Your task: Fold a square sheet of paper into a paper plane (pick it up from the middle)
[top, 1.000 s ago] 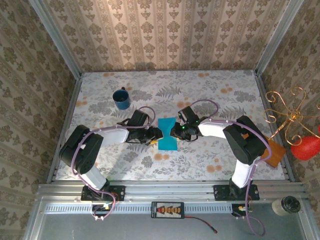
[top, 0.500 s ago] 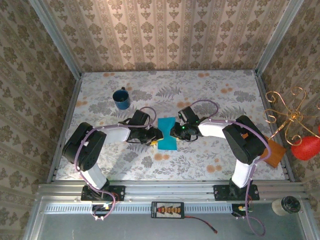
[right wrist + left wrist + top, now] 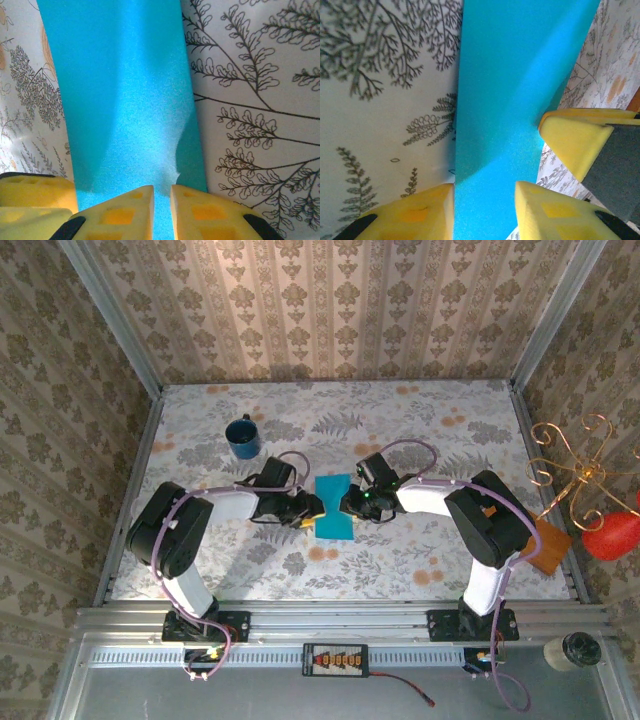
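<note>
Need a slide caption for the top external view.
Paper-plane fold: right gripper pinches one edge of the thin turquoise-blue paper sheet, left gripper straddles the opposite edge, jaws apart.

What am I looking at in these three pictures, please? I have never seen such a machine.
These are two robot arms bolted to a table. The wide picture comes from a camera above and behind them. Each close-up comes from a camera on one wrist, so the yellow pads are that gripper's fingers. On the table lie a turquoise square sheet of paper, a dark blue mug and, far right, an orange-brown board. The left gripper has its fingers apart, with the paper between them. The right gripper is almost closed and seems to be pinching the paper.
</note>
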{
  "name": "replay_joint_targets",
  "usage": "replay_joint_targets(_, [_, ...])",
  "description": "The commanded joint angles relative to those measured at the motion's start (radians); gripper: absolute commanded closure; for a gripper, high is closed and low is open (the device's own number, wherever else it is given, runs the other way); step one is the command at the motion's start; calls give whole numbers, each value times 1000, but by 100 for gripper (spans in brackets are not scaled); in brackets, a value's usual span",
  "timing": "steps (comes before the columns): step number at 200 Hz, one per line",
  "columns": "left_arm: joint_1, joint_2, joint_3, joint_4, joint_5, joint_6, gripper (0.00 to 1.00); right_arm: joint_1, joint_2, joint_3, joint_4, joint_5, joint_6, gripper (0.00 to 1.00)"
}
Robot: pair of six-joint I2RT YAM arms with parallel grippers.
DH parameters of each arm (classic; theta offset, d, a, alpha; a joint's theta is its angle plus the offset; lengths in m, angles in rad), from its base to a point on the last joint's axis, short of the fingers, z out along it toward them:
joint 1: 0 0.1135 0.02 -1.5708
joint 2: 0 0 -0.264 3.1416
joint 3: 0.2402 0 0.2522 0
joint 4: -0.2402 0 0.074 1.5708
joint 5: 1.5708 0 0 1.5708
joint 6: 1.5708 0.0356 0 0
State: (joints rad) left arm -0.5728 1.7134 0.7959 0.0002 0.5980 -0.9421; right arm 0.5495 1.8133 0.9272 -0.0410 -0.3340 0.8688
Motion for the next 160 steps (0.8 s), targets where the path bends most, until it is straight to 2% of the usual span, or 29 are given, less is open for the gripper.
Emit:
replay_joint_targets(1, [22, 29, 38, 50, 90, 6, 64, -4, 29, -22, -19, 12, 14, 81])
replay_joint_targets(11, [28, 40, 49, 61, 108, -1, 67, -5, 34, -23, -17, 11, 16, 81])
replay_joint_targets(61, [45, 72, 102, 2, 106, 45, 70, -5, 33, -22, -18, 13, 12, 81])
replay_joint_targets(160, [62, 68, 84, 1, 110, 59, 89, -8, -1, 0, -3, 3, -30, 74])
